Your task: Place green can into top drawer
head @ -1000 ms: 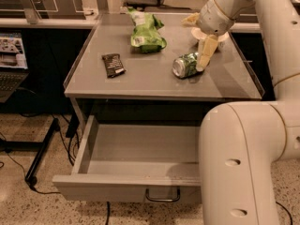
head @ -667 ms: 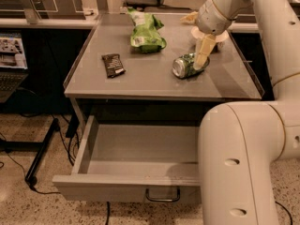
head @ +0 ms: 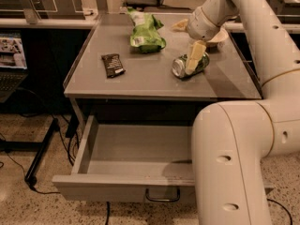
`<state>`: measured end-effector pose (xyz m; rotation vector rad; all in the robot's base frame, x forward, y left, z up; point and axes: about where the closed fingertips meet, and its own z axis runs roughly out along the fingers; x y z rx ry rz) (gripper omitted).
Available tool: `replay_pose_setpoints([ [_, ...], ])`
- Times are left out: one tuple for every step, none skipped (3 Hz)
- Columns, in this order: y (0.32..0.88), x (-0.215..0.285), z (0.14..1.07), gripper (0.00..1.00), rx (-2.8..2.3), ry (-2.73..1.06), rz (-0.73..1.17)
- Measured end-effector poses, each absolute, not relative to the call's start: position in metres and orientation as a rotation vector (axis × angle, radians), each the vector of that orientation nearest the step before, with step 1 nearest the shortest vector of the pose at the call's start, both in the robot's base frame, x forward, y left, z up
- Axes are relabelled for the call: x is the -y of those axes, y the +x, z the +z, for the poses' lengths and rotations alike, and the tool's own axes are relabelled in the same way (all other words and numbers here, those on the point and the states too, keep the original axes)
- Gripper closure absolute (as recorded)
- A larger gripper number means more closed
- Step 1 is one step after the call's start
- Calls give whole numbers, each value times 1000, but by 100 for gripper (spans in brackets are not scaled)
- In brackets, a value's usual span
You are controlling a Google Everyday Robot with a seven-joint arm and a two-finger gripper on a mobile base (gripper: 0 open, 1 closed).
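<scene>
The green can (head: 178, 67) lies on its side on the grey table top (head: 140, 81), right of centre, its silver end facing front-left. My gripper (head: 191, 65) reaches down from the upper right and sits right at the can, partly covering its body. The top drawer (head: 117, 187) is pulled out below the table, and what shows of its inside holds nothing. Its dark handle (head: 162, 197) is at the front panel's lower edge. My arm hides the drawer's right part.
A bright green chip bag (head: 146, 34) lies at the back of the table. A dark snack bar (head: 113, 64) lies at the left. A pale bowl (head: 218, 35) sits behind the gripper. My large arm link (head: 234, 168) stands in front, right of the drawer.
My gripper has moved down and a little left, from just beside the can's right end to over its body. The can has stayed where it was.
</scene>
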<state>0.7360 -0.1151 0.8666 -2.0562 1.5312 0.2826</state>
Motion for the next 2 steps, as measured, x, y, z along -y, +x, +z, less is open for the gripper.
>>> replay_pose_setpoints([
  [738,112,855,0,-1541,-2055,311],
  [738,112,855,19,-1541,-2055,311],
])
